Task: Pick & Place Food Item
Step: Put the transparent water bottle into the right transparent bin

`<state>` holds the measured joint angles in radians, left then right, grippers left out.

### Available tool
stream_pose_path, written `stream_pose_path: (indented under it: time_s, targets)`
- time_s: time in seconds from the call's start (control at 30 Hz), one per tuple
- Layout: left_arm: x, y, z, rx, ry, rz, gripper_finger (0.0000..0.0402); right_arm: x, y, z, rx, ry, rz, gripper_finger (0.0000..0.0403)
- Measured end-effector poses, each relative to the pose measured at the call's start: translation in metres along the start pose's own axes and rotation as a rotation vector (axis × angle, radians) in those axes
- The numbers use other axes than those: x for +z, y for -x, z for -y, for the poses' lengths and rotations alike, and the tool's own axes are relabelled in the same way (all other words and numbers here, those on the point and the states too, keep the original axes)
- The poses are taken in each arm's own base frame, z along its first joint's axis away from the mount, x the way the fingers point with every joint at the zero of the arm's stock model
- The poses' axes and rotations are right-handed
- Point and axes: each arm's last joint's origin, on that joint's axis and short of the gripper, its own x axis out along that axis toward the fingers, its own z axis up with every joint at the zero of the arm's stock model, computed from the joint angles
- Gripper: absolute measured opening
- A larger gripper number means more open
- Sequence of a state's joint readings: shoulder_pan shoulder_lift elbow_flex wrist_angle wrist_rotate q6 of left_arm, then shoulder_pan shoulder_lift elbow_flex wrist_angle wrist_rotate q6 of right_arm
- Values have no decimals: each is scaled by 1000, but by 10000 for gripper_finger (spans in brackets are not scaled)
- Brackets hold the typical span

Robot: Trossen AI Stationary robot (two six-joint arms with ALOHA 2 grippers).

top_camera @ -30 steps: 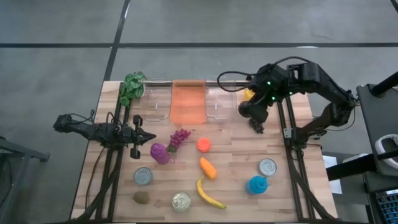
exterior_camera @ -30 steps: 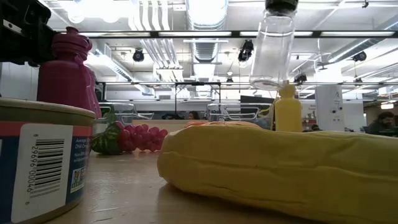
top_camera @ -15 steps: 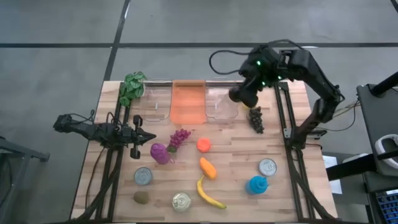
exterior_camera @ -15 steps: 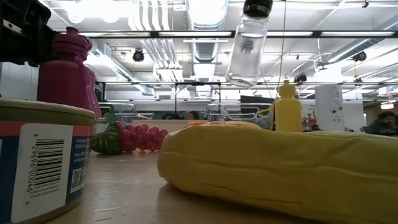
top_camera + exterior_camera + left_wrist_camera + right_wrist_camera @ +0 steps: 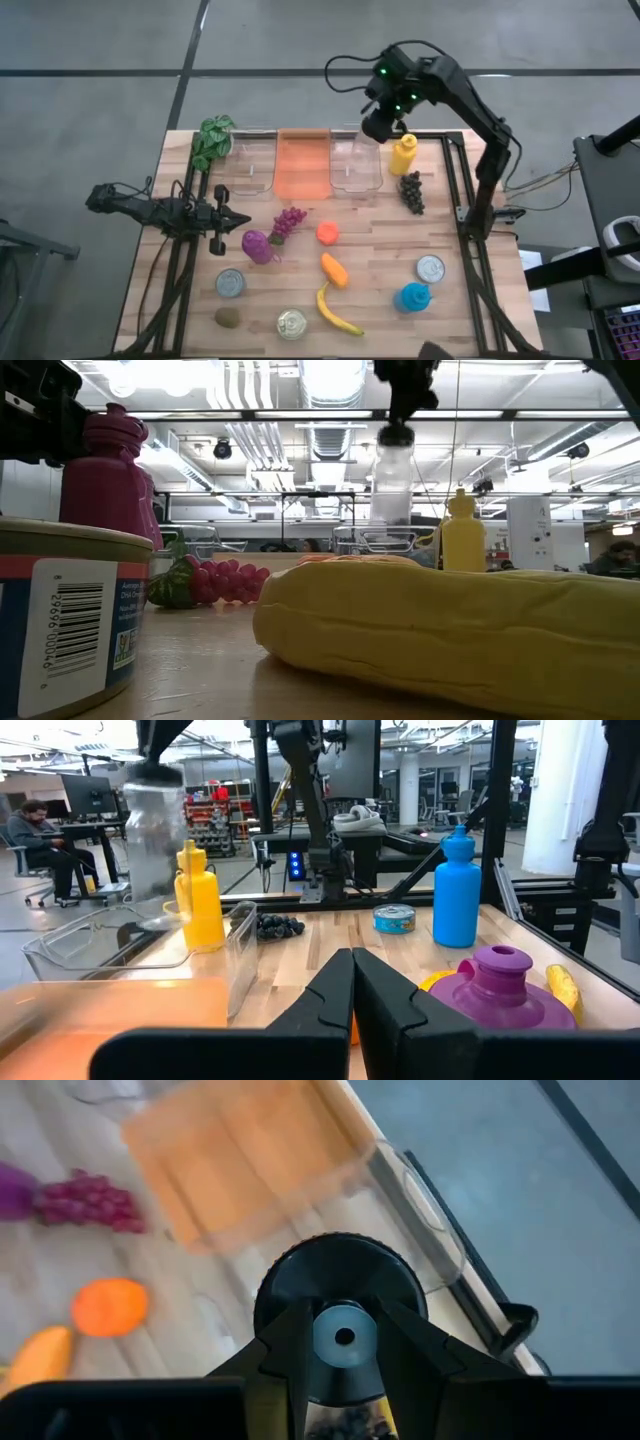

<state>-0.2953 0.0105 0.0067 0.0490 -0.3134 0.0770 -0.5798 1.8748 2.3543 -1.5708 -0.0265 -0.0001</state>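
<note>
Right gripper [image 5: 381, 124] hung above the back of the desk [image 5: 450, 240], jaws clenched on the black cap of a clear bottle [image 5: 392, 478] — bottle hanging upright over the rightmost clear bin [image 5: 354, 166], clear of the desk surface in the low view. Yellow bottle [image 5: 403, 155] stood just beside that bin, dark grapes [image 5: 411, 191] in front of it. Orange bin [image 5: 301, 162] sat between two clear bins. Left gripper [image 5: 232, 220] held still above the desk's left side, jaws pressed together, holding nothing — purple bottle [image 5: 256, 246] just beside it. Red grapes [image 5: 289, 221], orange [image 5: 327, 233], carrot [image 5: 334, 269], banana [image 5: 335, 311], blue bottle [image 5: 412, 297] and cans lay spread across the front half.
</note>
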Motion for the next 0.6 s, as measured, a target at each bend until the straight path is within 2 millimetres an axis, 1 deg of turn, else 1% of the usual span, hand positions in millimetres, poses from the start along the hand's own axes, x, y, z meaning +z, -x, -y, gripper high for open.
stream_pose_path:
  time_s: [0.17,0.27,0.4,0.6]
  targets:
    - [0,0,0,0,0,0,10,8,-24,22,-28,-24,-48,91]
    - [0,0,0,0,0,0,10,13,-36,31,-38,-36,-61,91]
    - [0,0,0,0,0,0,10,18,-50,39,-44,-36,-68,91]
    - [0,0,0,0,0,0,10,22,-67,44,-45,-28,-90,91]
